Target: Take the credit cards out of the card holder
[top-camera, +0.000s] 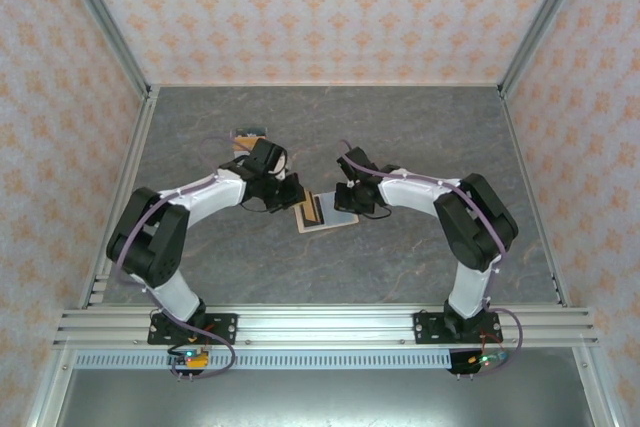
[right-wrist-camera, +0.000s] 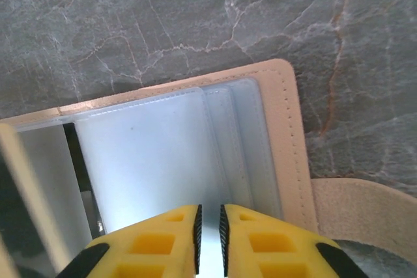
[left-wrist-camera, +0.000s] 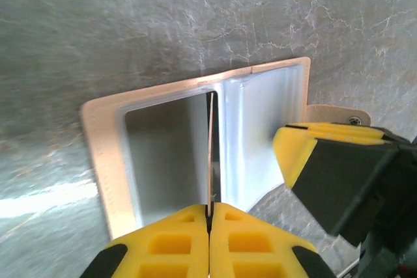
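The card holder (top-camera: 309,218) lies spread open mid-table, beige rim (left-wrist-camera: 101,154) round pale blue-grey pockets (right-wrist-camera: 143,161). My left gripper (left-wrist-camera: 210,208) is shut on the near edge of a thin credit card (left-wrist-camera: 211,154), which stands edge-on at the holder's middle fold. My right gripper (right-wrist-camera: 210,208) is over the holder's right half by the beige border (right-wrist-camera: 281,135), its jaws a narrow gap apart with the pocket surface showing between them. In the left wrist view one right finger (left-wrist-camera: 296,154) sits at the holder's right edge. In the top view both grippers, left (top-camera: 292,194) and right (top-camera: 350,198), meet over the holder.
The holder's snap tab (right-wrist-camera: 361,213) sticks out to the right on the grey marbled table (top-camera: 420,137). A small pile of cards (top-camera: 248,135) lies behind the left arm. Patterned walls close in the table on three sides.
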### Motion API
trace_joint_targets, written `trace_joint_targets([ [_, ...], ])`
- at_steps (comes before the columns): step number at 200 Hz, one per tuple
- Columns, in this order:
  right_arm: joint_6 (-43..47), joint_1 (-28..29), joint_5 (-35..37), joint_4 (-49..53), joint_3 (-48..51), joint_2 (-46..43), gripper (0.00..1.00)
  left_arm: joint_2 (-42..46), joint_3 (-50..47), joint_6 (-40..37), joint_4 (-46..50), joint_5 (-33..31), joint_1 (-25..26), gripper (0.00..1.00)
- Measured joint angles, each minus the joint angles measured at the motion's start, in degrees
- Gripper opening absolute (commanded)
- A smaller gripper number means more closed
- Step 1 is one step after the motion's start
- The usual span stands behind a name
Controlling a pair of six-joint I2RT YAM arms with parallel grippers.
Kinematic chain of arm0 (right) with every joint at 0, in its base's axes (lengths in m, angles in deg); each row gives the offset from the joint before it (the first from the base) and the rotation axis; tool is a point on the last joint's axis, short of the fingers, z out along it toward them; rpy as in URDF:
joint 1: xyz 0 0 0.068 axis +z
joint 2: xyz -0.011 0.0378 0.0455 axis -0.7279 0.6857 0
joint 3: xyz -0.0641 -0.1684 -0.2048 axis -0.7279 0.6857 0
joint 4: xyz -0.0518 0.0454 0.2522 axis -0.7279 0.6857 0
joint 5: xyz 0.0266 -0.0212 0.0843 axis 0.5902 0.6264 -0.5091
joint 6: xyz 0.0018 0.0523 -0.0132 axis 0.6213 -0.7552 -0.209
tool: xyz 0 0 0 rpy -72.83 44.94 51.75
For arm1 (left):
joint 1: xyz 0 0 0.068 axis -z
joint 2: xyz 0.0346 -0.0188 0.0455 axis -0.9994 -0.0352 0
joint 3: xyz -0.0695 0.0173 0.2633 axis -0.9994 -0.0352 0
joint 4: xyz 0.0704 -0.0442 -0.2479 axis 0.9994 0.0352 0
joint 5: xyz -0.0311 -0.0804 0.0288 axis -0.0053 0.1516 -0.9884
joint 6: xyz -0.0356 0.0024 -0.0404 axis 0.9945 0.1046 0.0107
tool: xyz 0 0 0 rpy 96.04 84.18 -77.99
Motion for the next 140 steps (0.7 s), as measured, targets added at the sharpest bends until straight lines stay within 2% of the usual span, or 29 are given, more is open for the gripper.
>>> trace_joint_targets([
  [37,0.1,-0.3,1.6,1.6,-0.2,-3.0,0.54,6.3,4.1,-6.2,8.3,-4.9,-3.8,0.04],
  [74,0.9,-1.3,3.0,1.7,-0.2,-8.2,0.80,10.9,10.6,-14.5,13.8,-14.8,-8.3,0.03],
  [103,1.6,-2.0,4.2,1.4,0.1,-10.7,0.91,11.9,15.6,-22.3,14.8,-21.7,-9.9,0.04],
  [132,1.9,-2.5,4.7,1.0,1.5,-12.4,1.00,11.7,18.2,-31.1,13.2,-26.8,-11.0,0.04],
  [140,2.1,-2.6,4.8,0.9,1.8,-12.7,0.99,11.4,18.5,-33.5,12.8,-27.8,-11.1,0.04],
])
